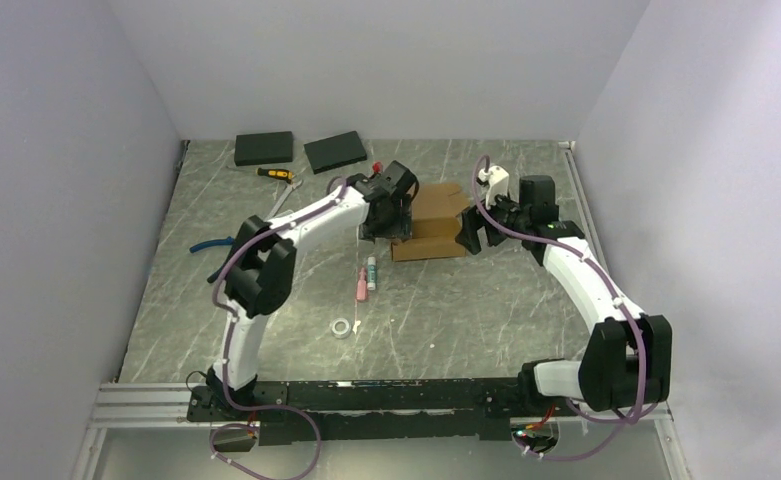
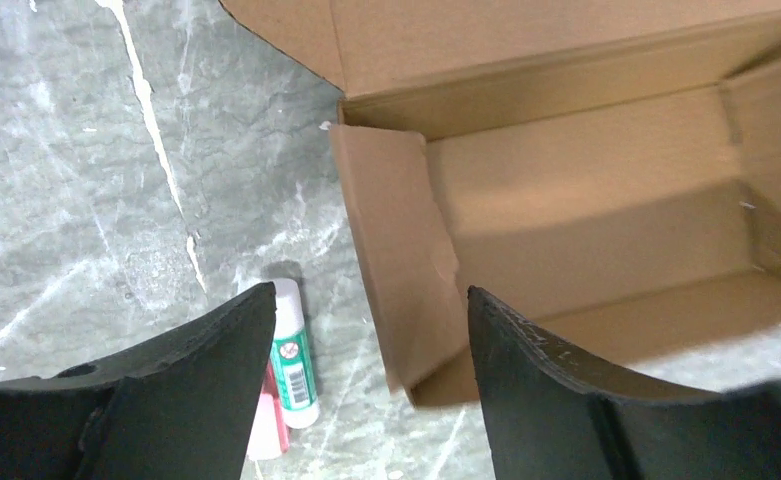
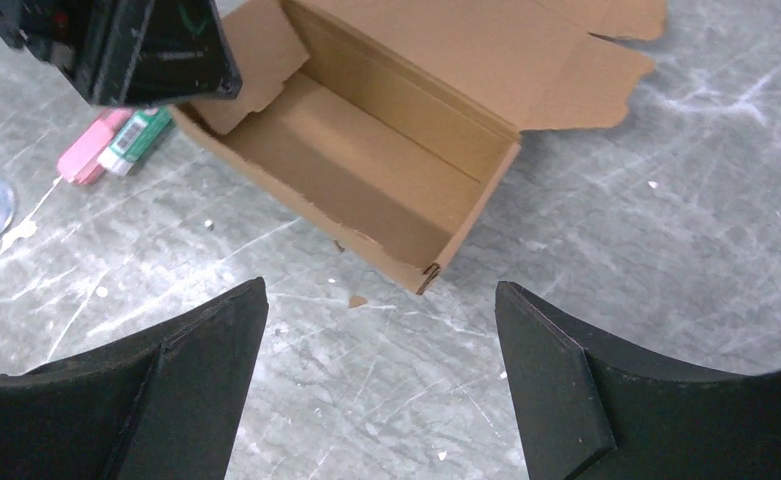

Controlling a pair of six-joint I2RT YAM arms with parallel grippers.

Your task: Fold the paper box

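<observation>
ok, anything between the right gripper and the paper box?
Just bare table and one tiny cardboard scrap lie between the open right gripper and the paper box. This shows in the right wrist view.

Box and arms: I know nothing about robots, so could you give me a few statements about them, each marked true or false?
1. The box has its lid open. True.
2. The left gripper is shut on the box. False: it is open, gripping nothing.
3. The right gripper is open. True.
4. The glue stick lies inside the box. False: it lies on the table beside the box.
</observation>
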